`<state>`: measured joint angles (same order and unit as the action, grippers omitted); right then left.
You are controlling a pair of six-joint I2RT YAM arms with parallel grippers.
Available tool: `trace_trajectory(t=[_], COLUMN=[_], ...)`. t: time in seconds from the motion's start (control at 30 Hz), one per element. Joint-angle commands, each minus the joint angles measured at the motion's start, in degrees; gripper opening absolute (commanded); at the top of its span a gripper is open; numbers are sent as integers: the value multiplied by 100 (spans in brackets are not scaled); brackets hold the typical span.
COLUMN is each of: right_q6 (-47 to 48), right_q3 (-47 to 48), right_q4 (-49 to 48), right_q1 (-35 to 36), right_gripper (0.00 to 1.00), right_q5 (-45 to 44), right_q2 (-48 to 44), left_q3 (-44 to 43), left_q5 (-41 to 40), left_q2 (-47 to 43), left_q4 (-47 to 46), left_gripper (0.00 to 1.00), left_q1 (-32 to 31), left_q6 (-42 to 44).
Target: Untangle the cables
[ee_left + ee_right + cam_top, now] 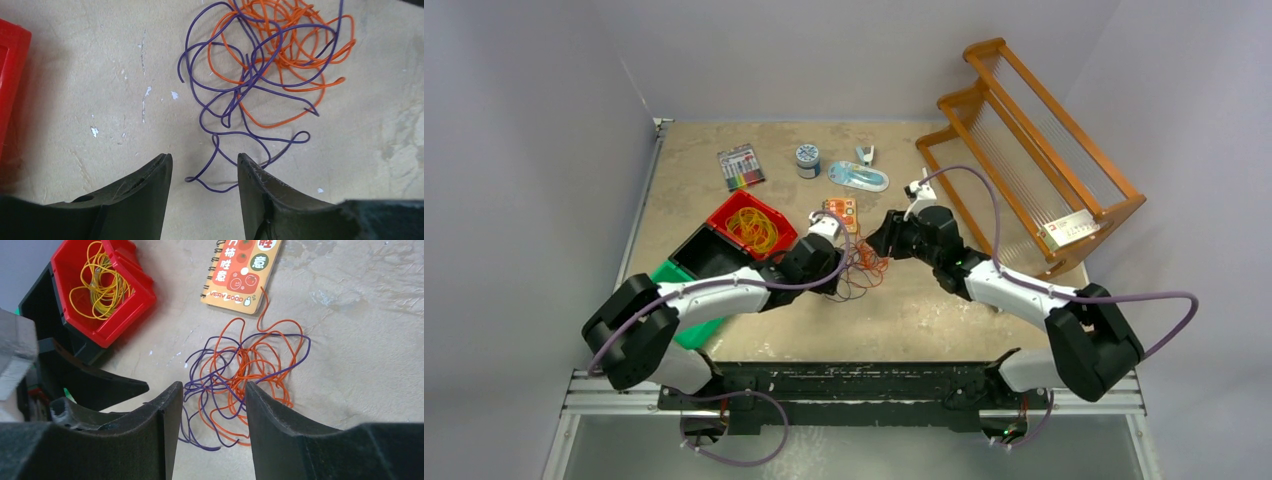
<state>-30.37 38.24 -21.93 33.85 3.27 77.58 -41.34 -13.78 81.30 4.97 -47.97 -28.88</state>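
Left wrist view puts the purple and orange tangle point(270, 65) flat on the table point(75, 100), just ahead of my fingers, with the two colours threaded through each other in loose loops. One purple loop point(220, 190) trails out of the heap toward me. It lies between the fingertips of my left gripper point(205, 162), whose jaws stand apart with nothing pinched. I judge they straddle that strand because it is the freest piece for drawing purple away from orange.

From the other side my right gripper point(212, 390) hangs over the same heap, fingers also spread and empty, with the near edge of the tangle showing in the gap between them. I take it as the counter-hold, placed to pin or lift the orange while the left pulls.

Yellow cables point(100, 282) already sit alone in the red bin point(125, 315) to the left of the heap, so I read the bins as sorting places by colour. A notebook point(242, 270) lies just beyond the tangle with an orange end reaching its edge, and a pull that way could drag against it.
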Motion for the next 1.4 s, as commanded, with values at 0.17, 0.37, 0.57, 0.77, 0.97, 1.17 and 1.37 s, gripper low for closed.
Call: trace_trajectory(t=[0.17, 0.37, 0.57, 0.77, 0.97, 1.17, 1.37], right_q6=[15, 52, 86, 721, 969, 1069, 993], right_q3=[286, 341, 299, 351, 330, 523, 844], right_q4=[-386, -340, -519, -1404, -2005, -2482, -2823], right_q1=[20, 19, 17, 26, 32, 36, 120], right_gripper=[52, 52, 52, 54, 57, 61, 63], right_q5=[397, 351, 384, 1026, 1555, 1920, 2266], right_q2=[212, 193, 174, 141, 89, 325, 803], left_q3=[-246, -422, -512, -1093, -1818, -2075, -2316], left_q5=[-523, -714, -833, -1098, -1368, -1364, -1293], left_q2=[567, 489, -68, -503, -666, -868, -858], left_q4=[-294, -161, 9, 565, 1231, 1223, 1269], left_gripper=[49, 23, 0, 0, 0, 0, 0], left_q1=[-79, -79, -77, -81, -81, -80, -81], left_q6=[654, 713, 684, 664, 713, 820, 938])
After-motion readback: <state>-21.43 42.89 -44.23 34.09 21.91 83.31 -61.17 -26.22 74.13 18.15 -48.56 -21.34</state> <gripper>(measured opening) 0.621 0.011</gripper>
